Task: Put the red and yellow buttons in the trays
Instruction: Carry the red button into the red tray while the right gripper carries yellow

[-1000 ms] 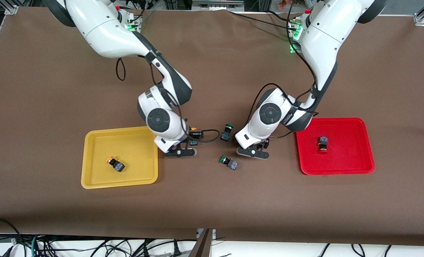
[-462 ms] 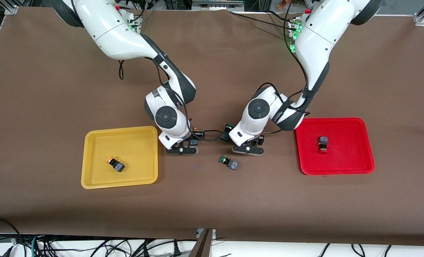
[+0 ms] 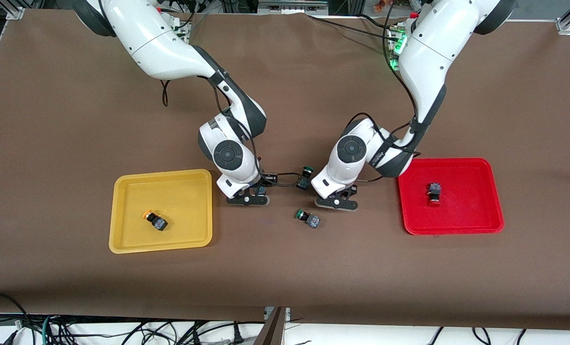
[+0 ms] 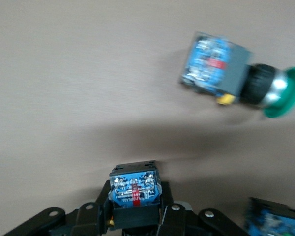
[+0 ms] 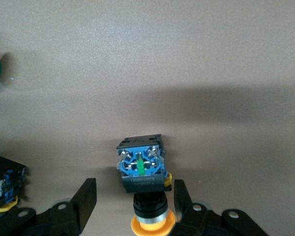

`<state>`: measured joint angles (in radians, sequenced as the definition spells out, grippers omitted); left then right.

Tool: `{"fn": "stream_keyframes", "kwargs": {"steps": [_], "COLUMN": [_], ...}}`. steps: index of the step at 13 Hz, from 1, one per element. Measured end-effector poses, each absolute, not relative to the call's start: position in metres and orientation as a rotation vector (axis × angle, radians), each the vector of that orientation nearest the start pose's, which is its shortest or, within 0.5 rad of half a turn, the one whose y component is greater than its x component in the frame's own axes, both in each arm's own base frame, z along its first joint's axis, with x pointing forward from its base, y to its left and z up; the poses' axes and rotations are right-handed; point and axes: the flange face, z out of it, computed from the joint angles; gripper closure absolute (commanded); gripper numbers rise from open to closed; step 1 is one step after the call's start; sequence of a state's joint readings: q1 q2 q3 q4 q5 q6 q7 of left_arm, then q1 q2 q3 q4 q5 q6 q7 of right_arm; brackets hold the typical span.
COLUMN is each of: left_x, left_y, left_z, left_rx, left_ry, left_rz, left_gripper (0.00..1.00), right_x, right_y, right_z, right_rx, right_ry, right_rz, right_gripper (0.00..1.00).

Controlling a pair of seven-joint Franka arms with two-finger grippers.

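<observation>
My right gripper (image 3: 247, 198) (image 5: 133, 186) is open and low at the table beside the yellow tray (image 3: 122, 239). Its fingers (image 5: 86, 196) stand on either side of a yellow button (image 5: 143, 179) that lies on the table, without touching it. A second yellow button (image 3: 154, 221) lies in the yellow tray. My left gripper (image 3: 337, 202) (image 4: 135, 192) is shut on a dark button (image 4: 134, 189) with a red-striped blue block; its cap is hidden. It is between the green buttons and the red tray (image 3: 486, 225). A red button (image 3: 433, 193) lies in the red tray.
Two green-capped buttons lie on the brown table between the grippers: one (image 3: 305, 177) farther from the front camera, one (image 3: 308, 218) nearer. The nearer one also shows in the left wrist view (image 4: 236, 73). The right arm's cable (image 3: 285, 177) runs toward the farther green button.
The right gripper has come down over the loose yellow button. The left gripper has shifted slightly and shut on its button.
</observation>
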<state>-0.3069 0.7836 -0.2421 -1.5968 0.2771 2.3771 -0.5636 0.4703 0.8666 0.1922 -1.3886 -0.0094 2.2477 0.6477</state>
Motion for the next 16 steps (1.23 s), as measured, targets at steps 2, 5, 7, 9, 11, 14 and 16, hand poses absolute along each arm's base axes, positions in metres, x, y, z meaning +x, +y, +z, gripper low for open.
{"fn": "stream_keyframes", "kwargs": {"steps": [2,5,7,9,11,14,16], "left_x": [0.625,0.655,0.666,0.669,0.667,0.656,0.65], "left_y": [-0.305,-0.201,-0.121,-0.057,-0.001,0.021,0.013], "left_z": [0.212,0.278,0.3,0.293,0.274,0.232,0.218], "left_rx": [-3.067,-2.981,-2.962,-2.967,-2.986,-3.013,-3.019], "left_ry": [0.185,0.312,0.389,0.437,0.462,0.509,0.534], "left_rz": [0.027,0.165,0.247,0.307,0.351,0.355,0.35], "left_gripper": [0.99,0.94,0.93,0.85,0.84,0.67,0.0], "right_x": [0.594,0.595,0.595,0.604,0.623,0.66,0.679], "right_y": [0.428,0.427,0.426,0.413,0.38,0.313,0.268], "right_z": [0.192,0.191,0.191,0.197,0.22,0.257,0.257], "right_rx": [-3.028,-3.04,-3.043,-3.075,-3.147,-3.194,-3.198], "right_ry": [0.069,0.056,0.049,-0.007,-0.139,-0.381,-0.502], "right_rz": [0.121,0.112,0.106,0.105,0.149,0.15,0.162], "right_gripper": [0.57,0.81,0.81,0.81,0.81,0.78,0.54]}}
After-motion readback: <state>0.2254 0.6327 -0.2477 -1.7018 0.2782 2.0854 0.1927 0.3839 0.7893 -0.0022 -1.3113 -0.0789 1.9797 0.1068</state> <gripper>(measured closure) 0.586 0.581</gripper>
